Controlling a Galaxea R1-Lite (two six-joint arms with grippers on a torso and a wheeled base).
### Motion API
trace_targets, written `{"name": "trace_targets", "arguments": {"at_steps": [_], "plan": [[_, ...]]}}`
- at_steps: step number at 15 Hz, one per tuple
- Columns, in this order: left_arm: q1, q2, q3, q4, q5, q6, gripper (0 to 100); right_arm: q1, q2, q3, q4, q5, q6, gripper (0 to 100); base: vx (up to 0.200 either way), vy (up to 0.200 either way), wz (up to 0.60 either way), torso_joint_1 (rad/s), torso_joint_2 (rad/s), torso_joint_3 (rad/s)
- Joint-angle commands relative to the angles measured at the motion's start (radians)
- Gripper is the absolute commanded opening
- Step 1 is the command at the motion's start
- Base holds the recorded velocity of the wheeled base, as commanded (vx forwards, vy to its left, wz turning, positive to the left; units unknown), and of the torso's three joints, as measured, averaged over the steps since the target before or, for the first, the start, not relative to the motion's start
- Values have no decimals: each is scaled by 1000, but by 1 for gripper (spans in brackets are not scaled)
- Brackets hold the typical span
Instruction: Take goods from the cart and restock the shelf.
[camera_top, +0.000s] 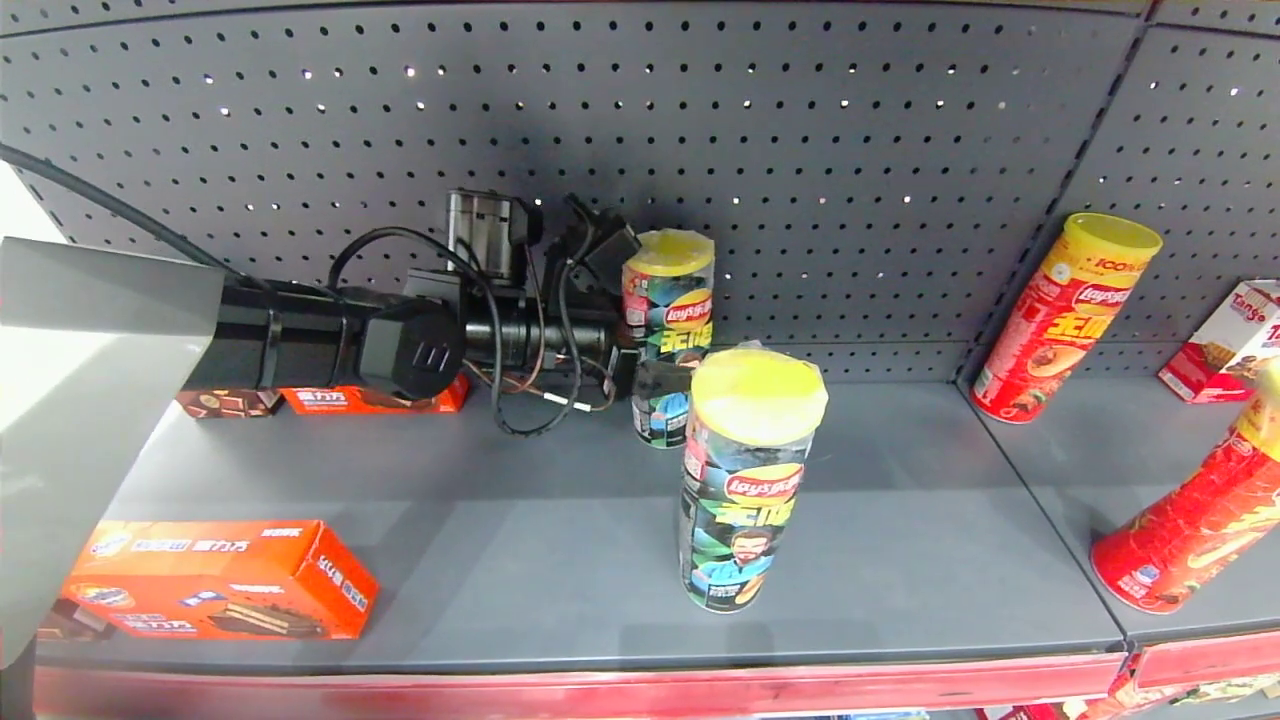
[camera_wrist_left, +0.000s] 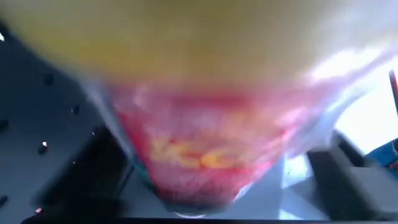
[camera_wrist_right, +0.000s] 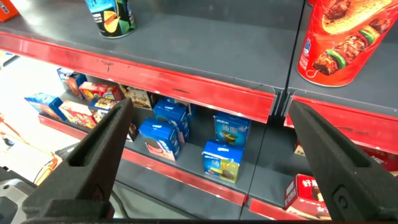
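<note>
The left gripper (camera_top: 655, 378) sits low over the grey shelf (camera_top: 520, 540), its arm coming in from the shelf's left end. Its jaws are open around the lower half of a green crisp tube (camera_top: 670, 290) with a yellow lid. The tube stands upright between the jaws, close to the perforated back panel (camera_top: 850, 150). It is hard to tell whether its base rests on the shelf or hangs just above it. In the left wrist view the same tube is a close blur, with a dark jaw part on either side.

A second green tube (camera_top: 745, 480), also upright and yellow-lidded, stands near the jaws, on the side toward the shelf's front edge. Back along the arm from the jaws, an orange box (camera_top: 375, 400) lies by the back panel. A second orange box (camera_top: 215, 580) lies at the front edge, well apart from the jaws on that same side. On the opposite side of the jaws, on the neighbouring shelf section, are two red tubes, one near the back (camera_top: 1065, 315) and one nearer the front (camera_top: 1195, 520). A red-and-white box (camera_top: 1230, 340) sits beyond them.

The right gripper (camera_wrist_right: 211, 109) is out in front of the shelving, its jaws spread wide and holding nothing. Between the jaws are the shelf's red front lip (camera_wrist_right: 186, 87) and, on a lower shelf, several blue boxes (camera_wrist_right: 161, 134).
</note>
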Motion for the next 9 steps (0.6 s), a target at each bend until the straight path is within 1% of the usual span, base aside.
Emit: {"name": "trace_targets", "arguments": {"at_steps": [1,3,5,8,9], "plan": [[9,-45,45,4,2,-2,100,0,1,0,0,1,-1,100,0,0,0,0,0,0],[21,-100,118,4,16,0,100,0,1,0,0,1,-1,100,0,0,0,0,0,0],[23,-158,204,2,73,-2,100,0,1,0,0,1,-1,100,0,0,0,0,0,0],[1,-216,264,-3,238,-8,100,0,1,0,0,1,-1,100,0,0,0,0,0,0],[-5,-229,273,-7,270,-8,100,0,1,0,0,1,-1,100,0,0,0,0,0,0]]}}
